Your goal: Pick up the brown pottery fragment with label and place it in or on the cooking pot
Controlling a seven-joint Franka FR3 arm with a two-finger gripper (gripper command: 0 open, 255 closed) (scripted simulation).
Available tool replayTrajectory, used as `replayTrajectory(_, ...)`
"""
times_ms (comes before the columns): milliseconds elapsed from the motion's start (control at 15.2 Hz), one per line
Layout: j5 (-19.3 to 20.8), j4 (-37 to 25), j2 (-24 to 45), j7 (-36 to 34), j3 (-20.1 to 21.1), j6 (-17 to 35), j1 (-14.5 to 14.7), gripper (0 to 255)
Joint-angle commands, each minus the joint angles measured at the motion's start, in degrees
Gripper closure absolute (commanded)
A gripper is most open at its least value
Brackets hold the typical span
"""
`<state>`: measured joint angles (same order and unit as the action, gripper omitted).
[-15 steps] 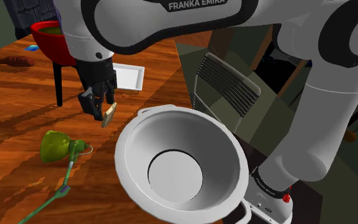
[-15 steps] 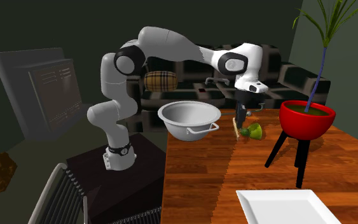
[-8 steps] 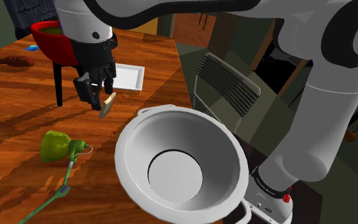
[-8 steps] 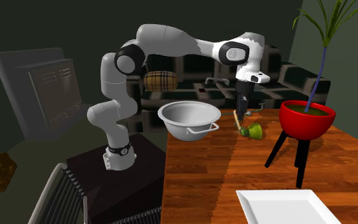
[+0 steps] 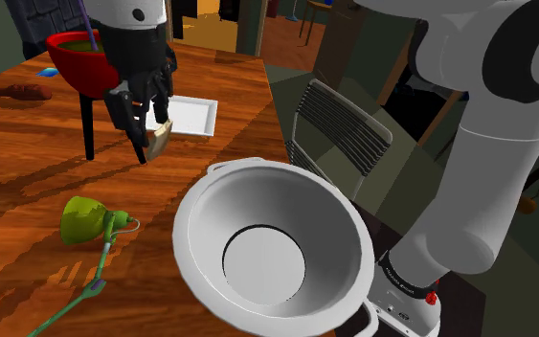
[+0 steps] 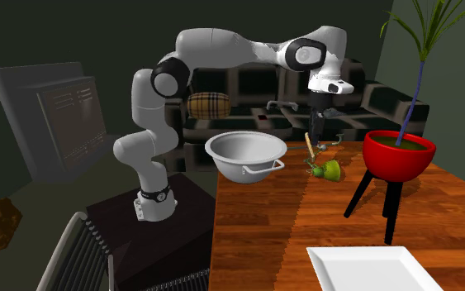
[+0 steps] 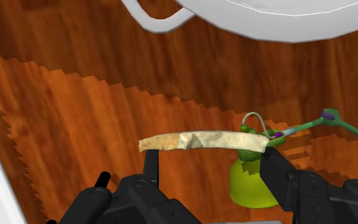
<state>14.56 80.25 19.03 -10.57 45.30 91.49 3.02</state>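
The end effector (image 5: pixel 147 134) hangs above the worktop (image 5: pixel 28 163), clamped on the pottery fragment (image 7: pixel 203 140). In the wrist view, the two black fingers (image 7: pixel 151 167) press in from either side of the fragment. It is a thin, slightly curved tan-brown sherd, off the wood and carried edge-on, and its long axis runs straight across from one finger to the other.

Here's the relation that counts: the white cooking pot (image 5: pixel 272 244) sits lower, off to one side of the end effector, near it but not under it. In the shoulder view, the sherd hangs outside the pot's rim, just beyond the far handle. The pot's mouth is wide open and has nothing in it. I'd judge the next move is a sideways carry over that rim before any let-go.

A green bell-shaped object (image 5: pixel 83 218) on a long stem lies on the worktop near the pot, almost beneath the sherd.

As for writing, there's a paler patch mid-sherd that may be the label, but nothing on it can be read.
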Motion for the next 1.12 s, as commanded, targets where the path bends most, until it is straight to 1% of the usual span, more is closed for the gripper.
replayTrajectory(0, 0.3, -2.2, 0.4, 0.1, 0.0, -1.8, 0.5, 255)
replayTrajectory(330, 1.0, -7.4, 1.6, 0.0, -0.1, -6.0, 1.9, 255)
replayTrajectory(528, -5.2, 3.4, -7.7, 1.2, 1.6, -2.4, -3.1, 255)
replayTrajectory(726, -12.0, 12.2, -17.3, 3.7, 1.9, -0.1, -6.4, 255)
replayTrajectory(858, -16.5, 17.3, -23.6, 5.8, 1.2, 0.7, -7.4, 255)
replayTrajectory(1056, -22.5, 23.8, -32.5, 8.6, -1.1, 0.7, -6.8, 255)
